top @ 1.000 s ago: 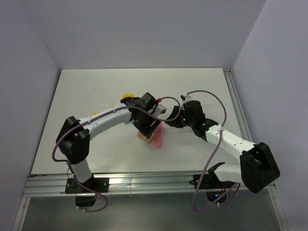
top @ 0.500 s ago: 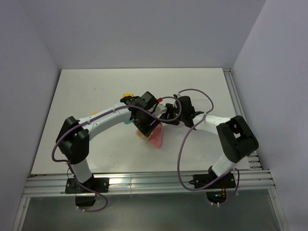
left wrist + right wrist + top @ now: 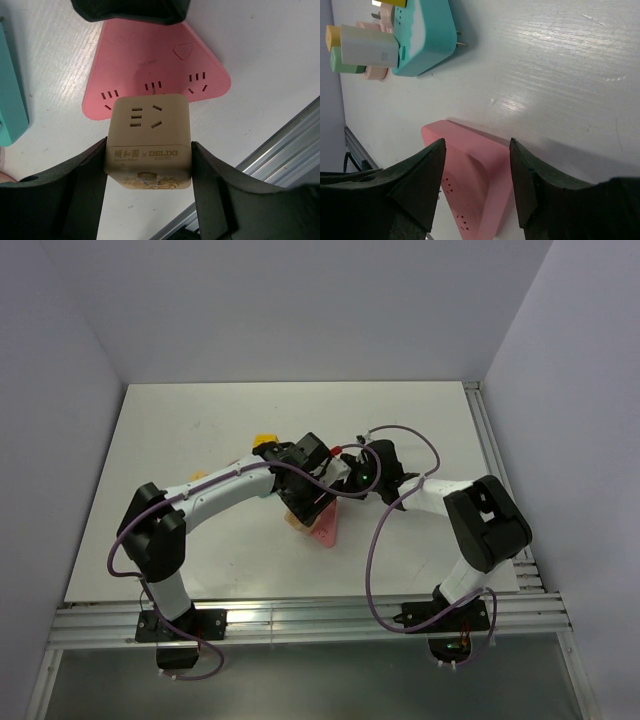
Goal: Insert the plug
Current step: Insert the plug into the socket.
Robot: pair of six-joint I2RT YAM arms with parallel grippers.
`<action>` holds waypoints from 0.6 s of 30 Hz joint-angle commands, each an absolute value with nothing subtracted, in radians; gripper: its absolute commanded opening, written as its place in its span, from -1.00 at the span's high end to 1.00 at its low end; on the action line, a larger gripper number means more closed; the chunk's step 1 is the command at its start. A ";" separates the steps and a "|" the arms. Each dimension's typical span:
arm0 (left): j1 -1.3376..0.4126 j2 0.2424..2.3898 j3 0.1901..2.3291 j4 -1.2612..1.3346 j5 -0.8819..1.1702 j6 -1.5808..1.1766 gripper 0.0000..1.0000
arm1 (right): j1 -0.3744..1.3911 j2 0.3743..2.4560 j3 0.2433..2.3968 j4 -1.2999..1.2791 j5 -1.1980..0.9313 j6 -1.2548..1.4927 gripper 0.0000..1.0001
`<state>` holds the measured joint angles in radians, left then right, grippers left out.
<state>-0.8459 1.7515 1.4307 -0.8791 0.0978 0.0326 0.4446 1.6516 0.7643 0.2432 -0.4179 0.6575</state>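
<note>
Lying on the table [image 3: 560, 60], away from its edges, the plug [image 3: 341, 62] sits tight against a white block [image 3: 370, 47], beside a teal block [image 3: 427, 27]. Bare table lies between it and the right gripper [image 3: 476, 141], which hangs spread wide over a pink socket [image 3: 475, 200]. The left gripper [image 3: 148, 145] squeezes the beige cube [image 3: 148, 125].

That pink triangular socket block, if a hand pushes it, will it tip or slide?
Probably slides rather than tips: the pink socket block lies flat and low on the smooth white table. It looks like rigid moulded plastic, so likely stiff. Pushed off-centre, its rounded corners may let it twist.
</note>
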 commanded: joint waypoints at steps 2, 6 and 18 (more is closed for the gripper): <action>-0.874 1.749 1.445 -0.848 0.106 0.029 0.99 | 0.440 1.657 0.758 0.295 -0.440 0.660 -0.22; -0.890 1.764 1.462 -0.865 0.087 0.020 0.99 | 0.440 1.660 0.756 0.296 -0.440 0.658 -0.20; -0.876 1.740 1.417 -0.827 0.074 0.009 0.99 | 0.440 1.654 0.749 0.305 -0.446 0.658 -0.18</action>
<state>-0.8837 1.7664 1.4235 -0.8635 0.0799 0.0143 0.4446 1.6554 0.7586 0.2668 -0.4362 0.6613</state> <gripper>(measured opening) 0.649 0.592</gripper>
